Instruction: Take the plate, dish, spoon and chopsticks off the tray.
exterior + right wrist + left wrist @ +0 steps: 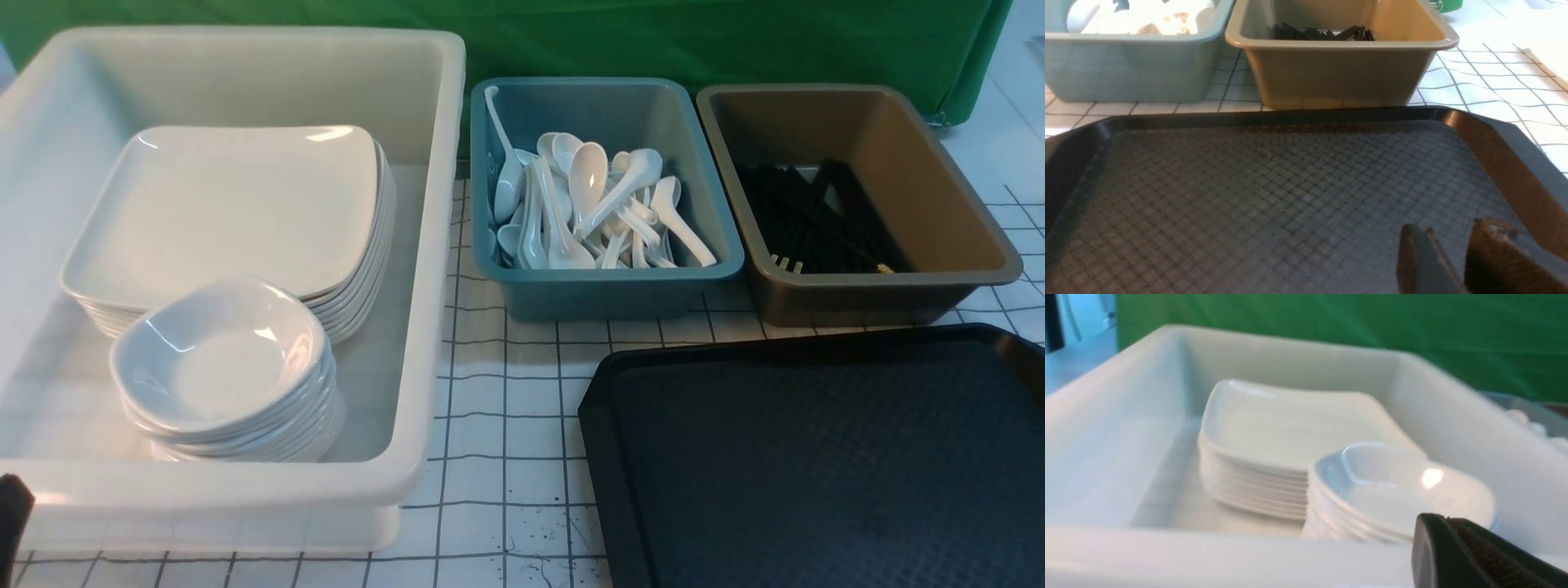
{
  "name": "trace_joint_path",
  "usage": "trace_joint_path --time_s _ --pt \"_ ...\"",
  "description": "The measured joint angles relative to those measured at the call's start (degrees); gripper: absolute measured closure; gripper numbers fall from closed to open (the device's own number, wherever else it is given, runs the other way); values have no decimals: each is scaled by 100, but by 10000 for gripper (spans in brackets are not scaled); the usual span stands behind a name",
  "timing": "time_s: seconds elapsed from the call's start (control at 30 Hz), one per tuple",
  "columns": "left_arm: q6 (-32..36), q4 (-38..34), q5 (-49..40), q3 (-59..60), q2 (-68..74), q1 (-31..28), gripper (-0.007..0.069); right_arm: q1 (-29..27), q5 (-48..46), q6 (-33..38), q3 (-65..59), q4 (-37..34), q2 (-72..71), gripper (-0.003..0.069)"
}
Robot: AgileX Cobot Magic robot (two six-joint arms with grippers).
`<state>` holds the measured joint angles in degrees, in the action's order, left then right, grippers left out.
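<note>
Black textured plastic tray (816,465) with clipped corners sat at lower right of the front view on the white gridded table (506,408) — bare surface, nothing on it. Large white plastic tub (424,245) filled the left half; inside, a stack of glossy white square plates with the top plate (229,204) toward the back, and a stack of small white rounded-square dishes with the top dish (220,351) in front, overlapping the plate stack's near edge. Teal tub (604,286) at upper centre held a heap of white soup spoons (588,204); brown tub (857,286) at upper right held the black chopsticks (816,220). Green cloth (653,41) ran across the top.

Left gripper (1478,555) showed at lower right of the left wrist view, near the tub's front rim, just in front of the dish stack — one dark ribbed finger visible, jaws pressed together, nothing held. In the front view only a dark bit of it showed at the lower left edge.

Right gripper (1457,257) hung over the tray's near right part, at lower right of the right wrist view; a narrow gap stood between its fingers, empty.
</note>
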<state>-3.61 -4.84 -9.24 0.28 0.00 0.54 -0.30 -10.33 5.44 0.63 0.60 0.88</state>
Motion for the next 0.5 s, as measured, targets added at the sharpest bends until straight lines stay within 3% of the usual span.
trace_joint_path --time_s 0.5 --pt "107 42 -372 7 -2 -54 581 0 0 0 0 0 0 419"
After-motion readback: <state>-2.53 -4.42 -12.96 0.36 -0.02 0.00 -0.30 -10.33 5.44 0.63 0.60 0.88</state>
